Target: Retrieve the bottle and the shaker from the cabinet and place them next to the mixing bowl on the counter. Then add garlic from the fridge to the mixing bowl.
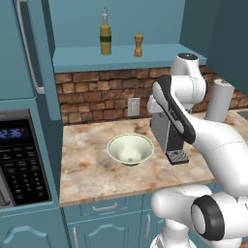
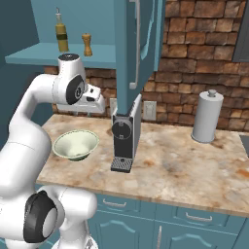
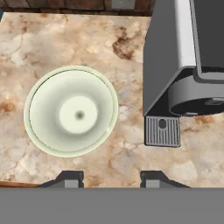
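The olive-yellow bottle (image 1: 105, 35) (image 2: 61, 33) and the small brown shaker (image 1: 138, 45) (image 2: 87, 44) stand upright side by side on the shelf of the open teal cabinet (image 1: 121, 58). Below them, the pale mixing bowl (image 1: 130, 148) (image 2: 75, 144) (image 3: 71, 110) sits empty on the marbled counter (image 1: 87, 169). My gripper (image 3: 111, 179) hangs above the counter and looks straight down. It is open with nothing between its fingers, and the bowl lies a little to its left. The fridge and garlic are out of view.
A dark grey coffee machine (image 1: 167, 135) (image 2: 125, 136) (image 3: 183, 65) stands just right of the bowl. A paper towel roll (image 1: 219, 99) (image 2: 207, 116) is farther right. The open cabinet door (image 2: 138, 44) juts out above the machine. A microwave (image 1: 19, 160) sits at left.
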You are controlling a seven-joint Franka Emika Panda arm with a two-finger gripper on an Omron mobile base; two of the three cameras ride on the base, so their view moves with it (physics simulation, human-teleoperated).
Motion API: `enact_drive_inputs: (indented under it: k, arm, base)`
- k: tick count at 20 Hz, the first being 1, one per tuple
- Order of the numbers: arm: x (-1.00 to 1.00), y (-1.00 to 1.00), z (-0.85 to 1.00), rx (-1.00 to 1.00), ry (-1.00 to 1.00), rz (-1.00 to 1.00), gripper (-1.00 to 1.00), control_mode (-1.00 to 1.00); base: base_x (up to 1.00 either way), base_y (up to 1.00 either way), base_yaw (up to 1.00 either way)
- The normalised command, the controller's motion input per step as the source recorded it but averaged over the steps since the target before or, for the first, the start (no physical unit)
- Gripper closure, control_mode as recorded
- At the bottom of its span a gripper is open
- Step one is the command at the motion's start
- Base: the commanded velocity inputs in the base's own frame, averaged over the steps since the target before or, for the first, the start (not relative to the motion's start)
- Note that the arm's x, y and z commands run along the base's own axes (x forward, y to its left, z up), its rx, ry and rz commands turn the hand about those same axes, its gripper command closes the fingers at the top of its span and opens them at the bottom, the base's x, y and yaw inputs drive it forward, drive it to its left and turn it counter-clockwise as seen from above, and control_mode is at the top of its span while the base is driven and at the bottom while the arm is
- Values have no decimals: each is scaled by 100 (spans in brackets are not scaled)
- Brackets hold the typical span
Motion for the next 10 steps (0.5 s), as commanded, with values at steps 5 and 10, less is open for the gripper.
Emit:
enact_drive_inputs:
  k: [5,10]
  arm:
    - [0,-2,-1,0,0,0,-100,-100]
    - [-1,-7,44,0,-16,2,-100,-100]
  base:
    - [0,0,0]
    - [0,0,0]
